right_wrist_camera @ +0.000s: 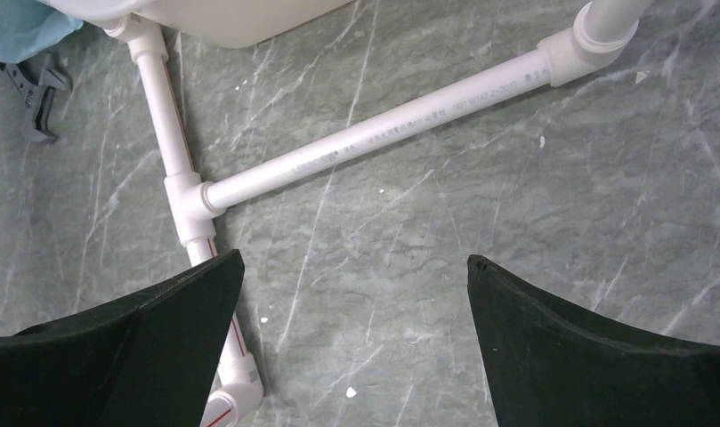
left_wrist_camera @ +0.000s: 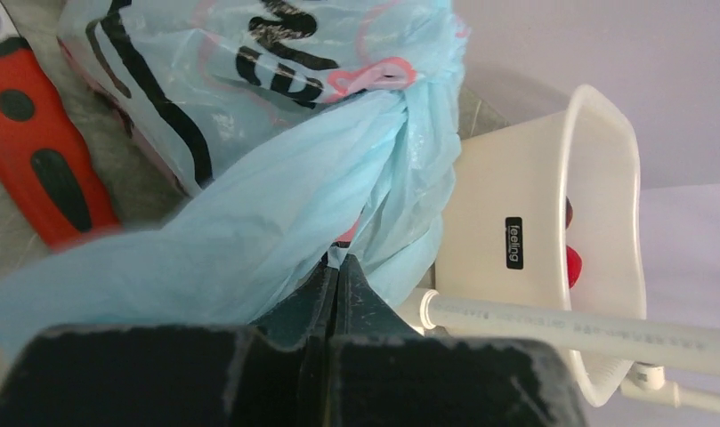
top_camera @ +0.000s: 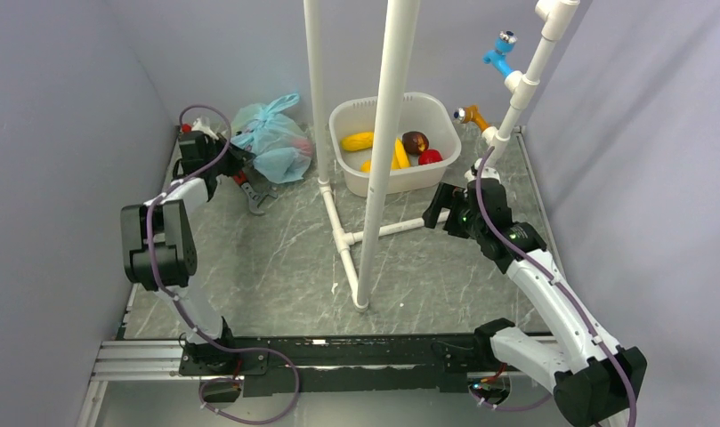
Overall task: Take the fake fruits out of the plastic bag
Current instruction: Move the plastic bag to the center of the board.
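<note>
The light blue plastic bag (top_camera: 271, 142) lies crumpled at the back left of the table. My left gripper (top_camera: 238, 162) is at its left side, shut on a fold of the bag's thin plastic (left_wrist_camera: 276, 178); the jaws are pressed together at the gripper's tip (left_wrist_camera: 338, 264). Something red shows faintly through the bag (left_wrist_camera: 349, 233). A yellow lemon-shaped fruit (top_camera: 357, 140), a yellow banana (top_camera: 400, 153), a dark rounded fruit (top_camera: 416, 140) and a red fruit (top_camera: 430, 157) lie in the white tub (top_camera: 409, 184). My right gripper (top_camera: 438, 210) is open and empty above the bare table (right_wrist_camera: 354, 260).
A red-handled wrench (top_camera: 251, 190) lies on the table just in front of the bag and also shows in the left wrist view (left_wrist_camera: 36, 169). A white PVC pipe frame (top_camera: 387, 151) stands mid-table, with floor pipes (right_wrist_camera: 374, 138) between my arms. The tub (left_wrist_camera: 534, 205) stands right of the bag.
</note>
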{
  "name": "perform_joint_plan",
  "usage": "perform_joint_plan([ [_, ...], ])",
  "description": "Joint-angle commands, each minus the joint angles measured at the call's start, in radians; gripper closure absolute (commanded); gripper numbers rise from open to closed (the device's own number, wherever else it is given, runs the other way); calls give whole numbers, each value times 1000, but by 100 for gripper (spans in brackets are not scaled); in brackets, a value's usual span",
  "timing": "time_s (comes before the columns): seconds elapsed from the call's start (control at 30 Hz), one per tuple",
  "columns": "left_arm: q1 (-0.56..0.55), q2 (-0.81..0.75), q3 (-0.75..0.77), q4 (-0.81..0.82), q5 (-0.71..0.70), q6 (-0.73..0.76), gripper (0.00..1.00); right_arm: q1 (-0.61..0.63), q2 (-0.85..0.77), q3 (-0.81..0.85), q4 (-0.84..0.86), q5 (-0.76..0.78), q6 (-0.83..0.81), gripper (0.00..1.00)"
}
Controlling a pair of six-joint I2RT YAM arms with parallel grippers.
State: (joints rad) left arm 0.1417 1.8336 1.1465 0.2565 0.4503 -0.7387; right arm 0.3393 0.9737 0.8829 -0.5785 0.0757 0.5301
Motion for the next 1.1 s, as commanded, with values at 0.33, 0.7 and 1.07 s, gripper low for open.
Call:
perform_joint_plan([
  [0.33,-129,-311,61,-413,-181,173,100,1,-63,-21,8,-2,5,0],
  [0.7,-131,-721,-313,-466,-2,207,100,2,-23,-32,37,-62,-36,0],
  [1.07,-131,-1009,-599,-540,256,138,100,3,-13,-95,138,-231,-9,0],
])
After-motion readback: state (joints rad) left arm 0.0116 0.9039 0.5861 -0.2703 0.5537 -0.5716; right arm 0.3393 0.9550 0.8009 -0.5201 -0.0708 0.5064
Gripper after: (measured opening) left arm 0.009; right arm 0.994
